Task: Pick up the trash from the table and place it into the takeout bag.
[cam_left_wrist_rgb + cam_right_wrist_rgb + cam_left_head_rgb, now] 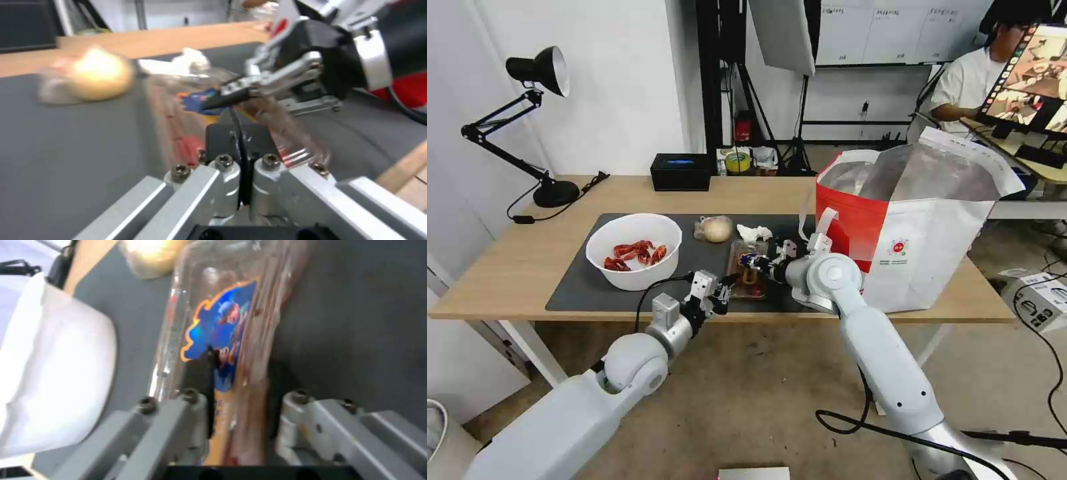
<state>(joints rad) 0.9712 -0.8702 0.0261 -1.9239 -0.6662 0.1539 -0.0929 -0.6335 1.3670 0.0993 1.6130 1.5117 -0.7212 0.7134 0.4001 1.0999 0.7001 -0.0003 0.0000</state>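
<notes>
— What's on the table [514, 267]?

— Far left, a black desk lamp [537, 73]. On the dark mat [580, 287], left to right: the white bowl [634, 251] of red shells, a bagged bun [715, 229], a crumpled tissue [754, 233], the clear clamshell tray [748, 275] near the front edge, and the takeout bag [914, 227] standing open at the right end.

— The grippers?

— The left gripper [722, 293] has its fingers pressed together at the tray's near-left edge. The right gripper [752, 261] reaches the tray from the right, jaws closing on it.

— Room to move?

— The mat is bare in front of the bowl; open floor lies near us.
</notes>
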